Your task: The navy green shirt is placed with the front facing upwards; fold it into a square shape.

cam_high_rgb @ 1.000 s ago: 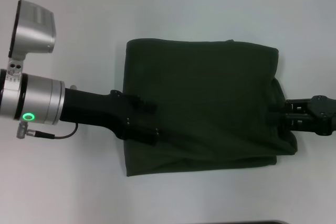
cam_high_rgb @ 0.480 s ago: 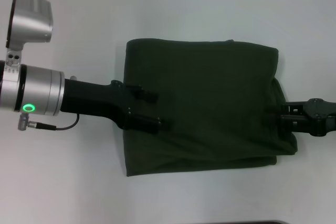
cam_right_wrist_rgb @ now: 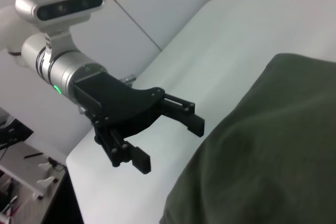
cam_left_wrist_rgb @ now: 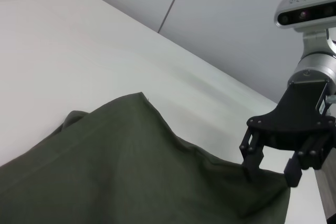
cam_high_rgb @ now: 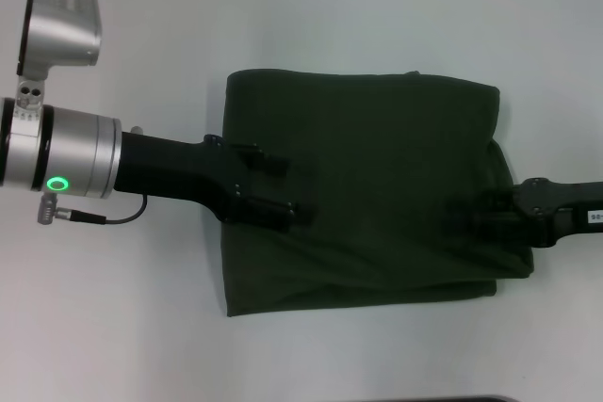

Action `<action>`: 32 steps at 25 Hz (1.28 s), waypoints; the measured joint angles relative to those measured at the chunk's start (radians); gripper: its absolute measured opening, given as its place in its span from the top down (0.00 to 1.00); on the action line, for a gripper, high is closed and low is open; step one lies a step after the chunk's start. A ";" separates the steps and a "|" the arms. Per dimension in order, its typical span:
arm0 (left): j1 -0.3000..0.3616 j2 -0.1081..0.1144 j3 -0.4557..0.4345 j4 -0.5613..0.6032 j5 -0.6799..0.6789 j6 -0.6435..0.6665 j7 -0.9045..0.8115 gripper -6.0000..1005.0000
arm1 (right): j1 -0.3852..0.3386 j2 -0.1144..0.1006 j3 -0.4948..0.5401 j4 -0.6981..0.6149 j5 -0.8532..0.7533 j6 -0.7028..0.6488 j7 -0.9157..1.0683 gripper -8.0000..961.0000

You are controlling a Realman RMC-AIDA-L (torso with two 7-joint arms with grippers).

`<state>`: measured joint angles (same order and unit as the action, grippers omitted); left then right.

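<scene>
Shirt [cam_high_rgb: 363, 190] on white table [cam_high_rgb: 311, 16], folded into rough rectangle, plain side up. Left claw [cam_high_rgb: 278, 190] open over its left edge; right claw [cam_left_wrist_rgb: 270, 169] open at right edge. Judged step: final fold or release. Next: grip matching edges evenly. Grey wall [cam_left_wrist_rgb: 236, 19] behind.

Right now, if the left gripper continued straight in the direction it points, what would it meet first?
The left gripper, jaws open, points across the navy green shirt toward the right gripper. It would probably meet the shirt's cloth first, since it hangs just over the shirt's left edge; its height above the fabric is unclear.
</scene>
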<state>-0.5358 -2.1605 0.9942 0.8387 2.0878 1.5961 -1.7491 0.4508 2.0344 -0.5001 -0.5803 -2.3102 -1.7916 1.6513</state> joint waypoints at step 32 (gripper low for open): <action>-0.003 -0.004 0.010 -0.015 -0.001 -0.001 0.000 0.10 | -0.094 -0.082 0.036 0.013 -0.032 -0.014 0.053 0.59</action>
<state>-0.5384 -2.1644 1.0045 0.8236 2.0871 1.5953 -1.7496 0.3565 1.9522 -0.4642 -0.5675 -2.3427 -1.8052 1.7041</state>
